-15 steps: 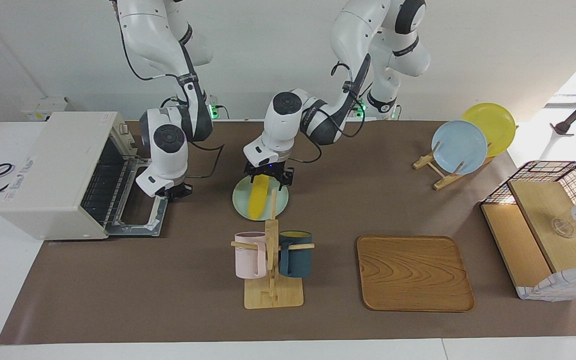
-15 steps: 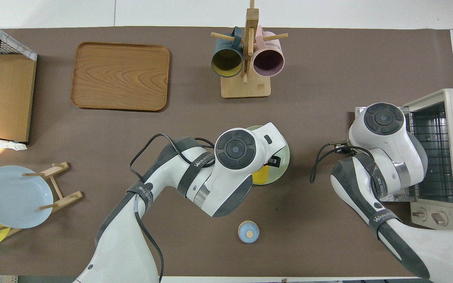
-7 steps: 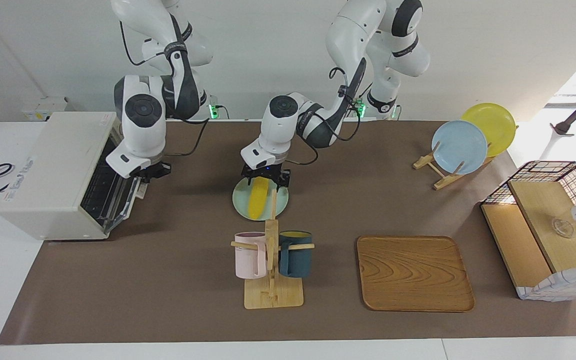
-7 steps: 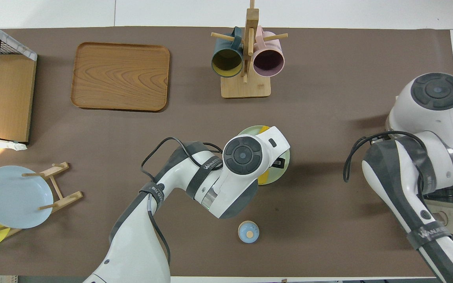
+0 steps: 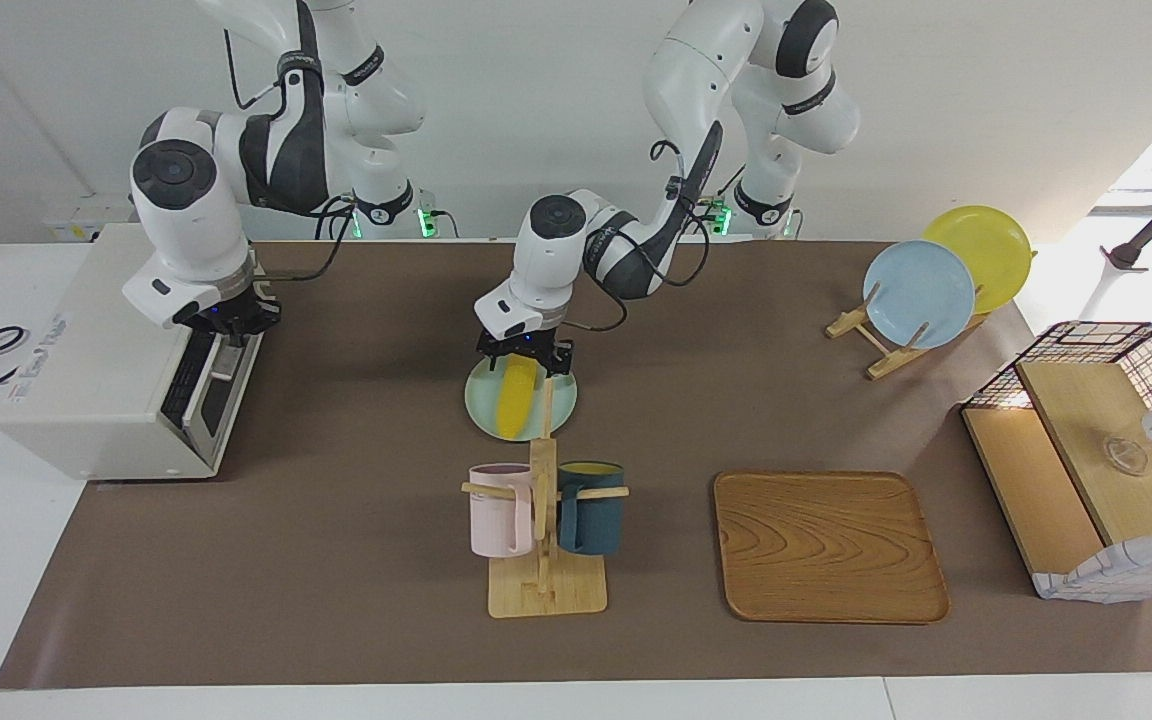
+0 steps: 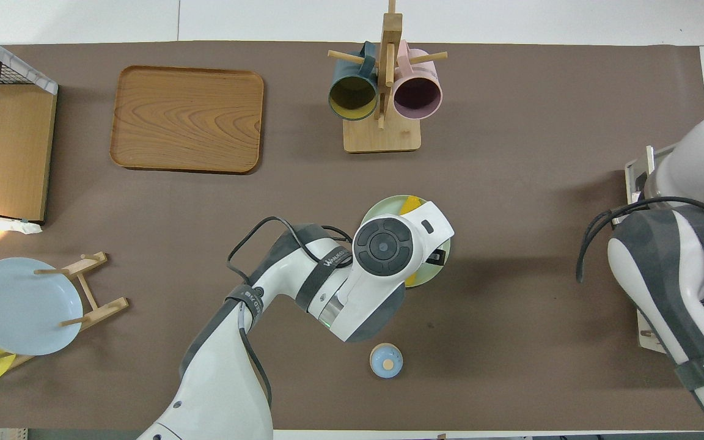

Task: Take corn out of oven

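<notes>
The yellow corn (image 5: 512, 402) lies on a pale green plate (image 5: 560, 404) in the middle of the table, outside the off-white oven (image 5: 96, 370). My left gripper (image 5: 526, 362) hangs just over the end of the corn nearer the robots, open, its fingers on either side of that end. The oven stands at the right arm's end of the table, its dark glass door (image 5: 198, 380) tilted up almost closed. My right gripper (image 5: 231, 322) is shut at the door's upper edge. In the overhead view the left hand covers most of the corn (image 6: 412, 203).
A wooden mug rack (image 5: 544, 540) with a pink and a dark blue mug stands just farther from the robots than the plate. A wooden tray (image 5: 829, 545), a stand with a blue plate (image 5: 919, 293), a wire-and-wood basket box (image 5: 1096, 440) and a small blue round lid (image 6: 385, 360) are also on the table.
The right arm has swung the oven door up from lying flat open to almost closed. The left gripper has stayed over the corn on the plate, shifting slightly.
</notes>
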Action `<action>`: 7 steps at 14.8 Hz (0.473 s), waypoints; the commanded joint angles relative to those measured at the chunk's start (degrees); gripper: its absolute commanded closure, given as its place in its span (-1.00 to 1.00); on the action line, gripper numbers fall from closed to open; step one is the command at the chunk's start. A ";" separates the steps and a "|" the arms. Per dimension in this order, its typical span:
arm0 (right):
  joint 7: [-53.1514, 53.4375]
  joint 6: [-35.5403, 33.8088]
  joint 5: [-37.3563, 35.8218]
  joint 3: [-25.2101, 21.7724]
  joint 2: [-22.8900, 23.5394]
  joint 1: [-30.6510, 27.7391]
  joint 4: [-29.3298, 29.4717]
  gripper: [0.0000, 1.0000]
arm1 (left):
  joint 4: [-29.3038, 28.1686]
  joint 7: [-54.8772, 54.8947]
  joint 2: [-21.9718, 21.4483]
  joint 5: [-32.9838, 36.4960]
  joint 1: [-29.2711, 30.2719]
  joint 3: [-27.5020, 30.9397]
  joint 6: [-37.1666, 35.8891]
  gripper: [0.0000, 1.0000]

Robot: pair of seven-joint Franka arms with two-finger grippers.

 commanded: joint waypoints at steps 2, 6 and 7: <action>-3.53 -2.31 1.64 -0.35 -0.89 -1.90 -1.75 1.00 | -0.26 -2.79 0.33 0.75 -3.67 2.61 0.47 -0.82; -4.86 -7.04 2.43 -0.18 -4.32 -1.64 0.52 1.00 | -0.43 -3.84 0.24 2.52 -4.56 3.23 0.20 -0.82; -5.04 -8.71 3.83 -0.09 -4.67 -1.37 2.02 1.00 | -0.43 -3.93 0.24 2.52 -4.56 3.23 0.20 -0.82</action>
